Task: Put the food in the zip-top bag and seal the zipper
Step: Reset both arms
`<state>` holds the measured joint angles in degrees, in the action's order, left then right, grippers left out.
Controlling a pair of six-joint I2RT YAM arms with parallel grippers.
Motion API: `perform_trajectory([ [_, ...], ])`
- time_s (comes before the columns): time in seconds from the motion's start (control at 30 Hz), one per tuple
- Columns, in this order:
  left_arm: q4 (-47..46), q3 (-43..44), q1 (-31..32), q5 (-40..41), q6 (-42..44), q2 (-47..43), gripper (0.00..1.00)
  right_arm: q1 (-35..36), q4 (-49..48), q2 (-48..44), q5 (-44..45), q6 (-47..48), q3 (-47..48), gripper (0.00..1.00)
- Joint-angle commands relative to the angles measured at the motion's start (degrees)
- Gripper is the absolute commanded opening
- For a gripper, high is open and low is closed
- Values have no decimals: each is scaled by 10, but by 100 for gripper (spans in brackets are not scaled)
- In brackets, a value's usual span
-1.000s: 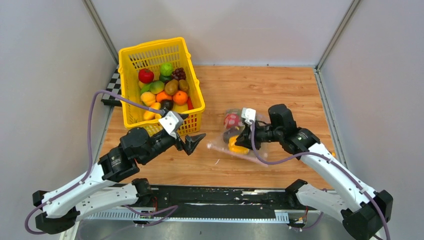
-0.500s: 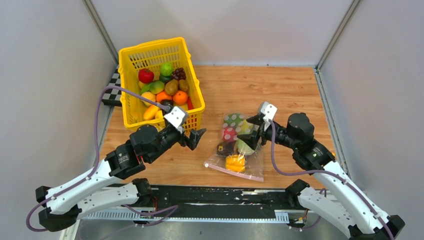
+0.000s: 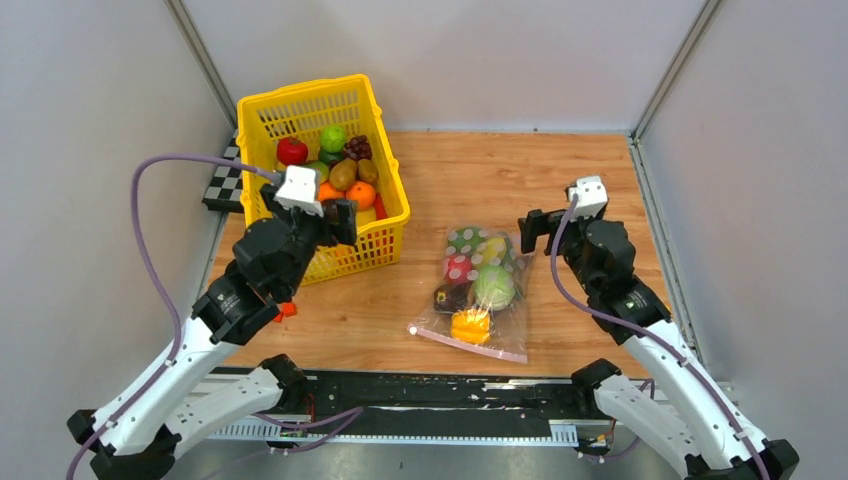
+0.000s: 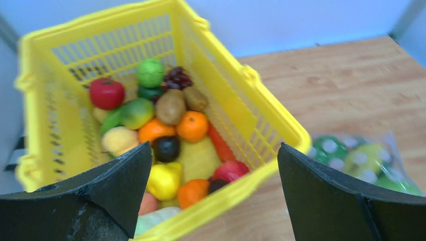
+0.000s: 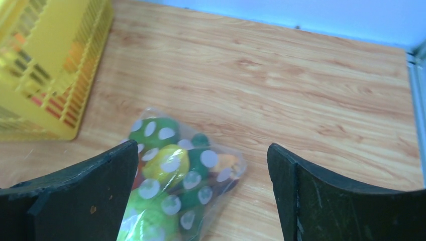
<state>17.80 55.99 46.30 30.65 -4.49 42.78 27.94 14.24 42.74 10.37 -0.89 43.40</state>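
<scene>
The zip-top bag lay flat on the counter, right of its middle and toward the near edge, with no jaws on it. Through the dotted plastic showed the food: a green cabbage, a red tomato, a dark eggplant and a yellow pepper nearest the zipper. That pink strip ran along the bag's near end, facing the arms, probably so that either could reach the mouth. Whether it was pressed shut could not be told. The pepper sat close behind it, which might hinder a clean seal.

The right jaws were spread wide and empty, raised above the counter just off the bag's far right corner and pointing nearly level. That stance would not suit coming down on the zipper. The left jaws, also wide and empty, hung over the near rim of the yellow basket at the far left corner. More toy fruit lay there, but they did not seem lined up for another pick. A small orange-red block lay toward the near left corner.
</scene>
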Motion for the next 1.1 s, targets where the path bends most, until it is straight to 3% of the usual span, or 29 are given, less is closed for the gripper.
perform_trajectory([
  [0.0, 31, 54, -107, -22, -35, 22, 100, -53, -14, 2, 41, -49, 27, 100],
  [0.2, 49, 65, -304, -159, -98, 64, 100, -161, 1, 25, -12, -86, 47, 100],
  [0.33, 58, 62, -389, -221, -137, 91, 100, -197, 21, 48, -22, -90, 70, 100],
  [0.47, 135, 107, -393, -210, -140, 111, 100, -199, 38, 70, -33, -87, 99, 100],
  [0.73, 119, 82, -393, -160, -159, 95, 100, -199, -10, 78, -42, -102, 98, 100],
  [1.07, 87, 69, -393, -161, -166, 85, 100, -200, -33, 72, -45, -91, 101, 100],
])
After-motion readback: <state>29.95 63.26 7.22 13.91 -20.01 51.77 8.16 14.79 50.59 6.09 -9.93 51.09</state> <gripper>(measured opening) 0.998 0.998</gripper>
